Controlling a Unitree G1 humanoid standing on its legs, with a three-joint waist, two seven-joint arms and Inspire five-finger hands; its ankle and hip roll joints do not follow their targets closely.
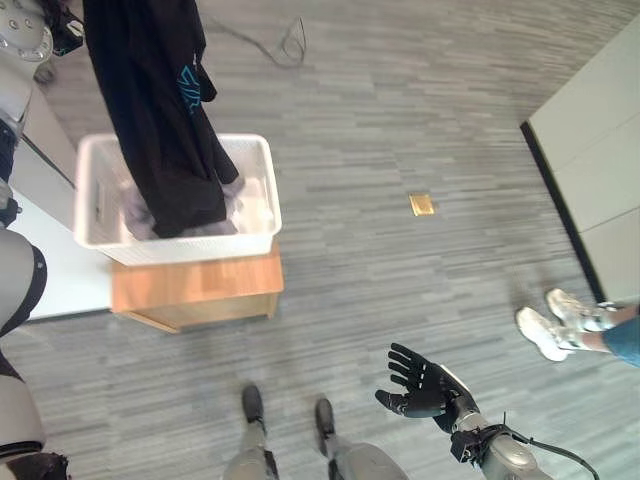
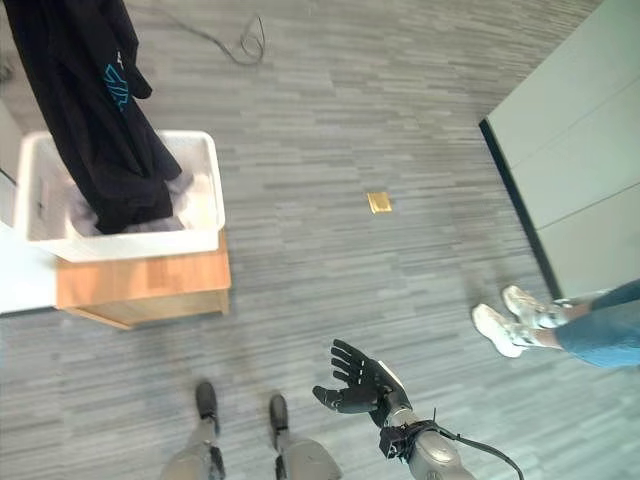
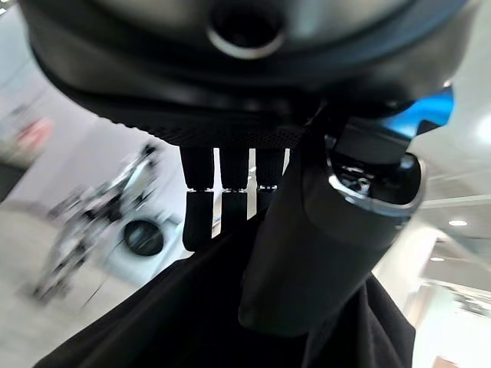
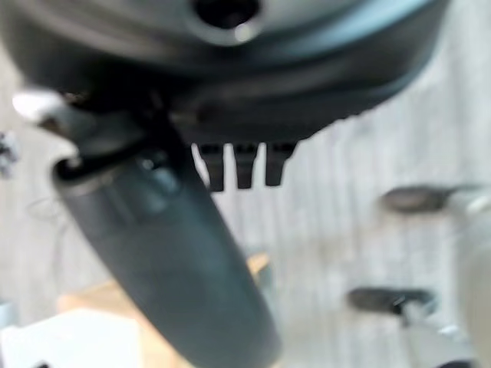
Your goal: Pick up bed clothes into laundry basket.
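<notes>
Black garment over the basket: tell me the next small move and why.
Probably lower the left hand a little, then let go. Its fingers and thumb pinch the black garment, which hangs with its lower end already inside the white laundry basket on pale clothes, while most of the cloth sits above the rim. The right hand hovers open over the floor, holding nothing.

No text, number or sign can be read anywhere. The black garment (image 1: 160,110) hanging below the fingers of the left hand (image 3: 230,192) carries a small teal mark (image 1: 190,88) on its cloth, too small and folded to make out as letters. The white laundry basket (image 1: 255,190) beneath it has a pale patch on its inner wall that may be a label, but nothing on it is legible.
</notes>
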